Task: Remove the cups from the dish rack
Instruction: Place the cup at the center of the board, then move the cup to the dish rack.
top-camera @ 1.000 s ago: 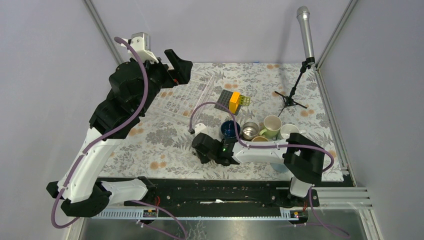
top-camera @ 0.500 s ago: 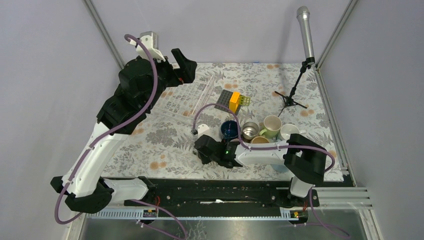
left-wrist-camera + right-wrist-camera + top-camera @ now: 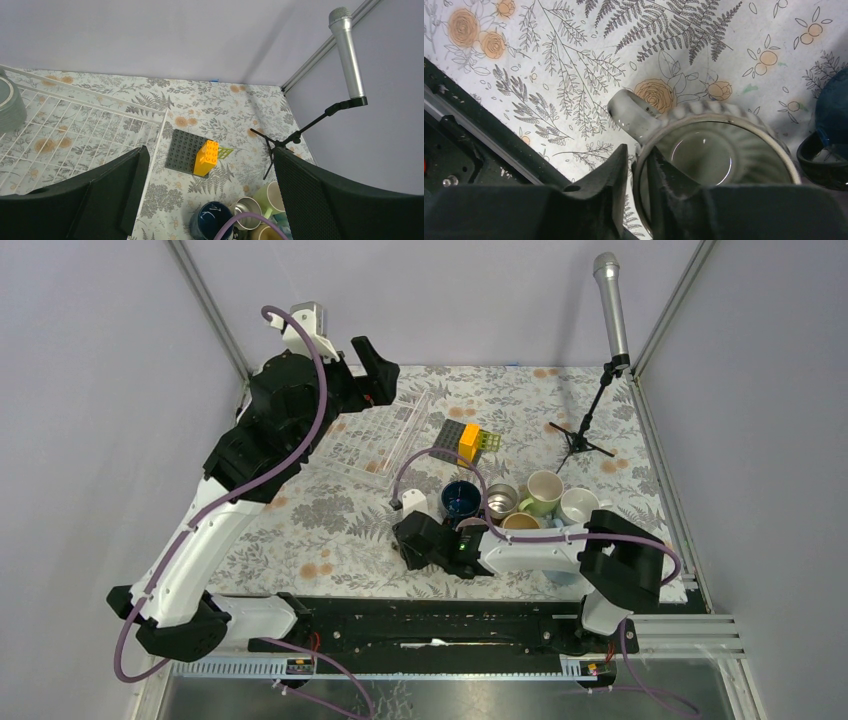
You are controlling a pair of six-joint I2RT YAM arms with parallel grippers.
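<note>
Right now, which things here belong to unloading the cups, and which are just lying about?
Job: dish rack; ribbed mug; navy mug; steel mug; pale green mug; white mug; tan mug.
Lying about: studded grey plate; yellow block; green block; microphone on its stand.

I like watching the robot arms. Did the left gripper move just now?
Yes. The left gripper drifted a little to the right, closer to the microphone stand.
</note>
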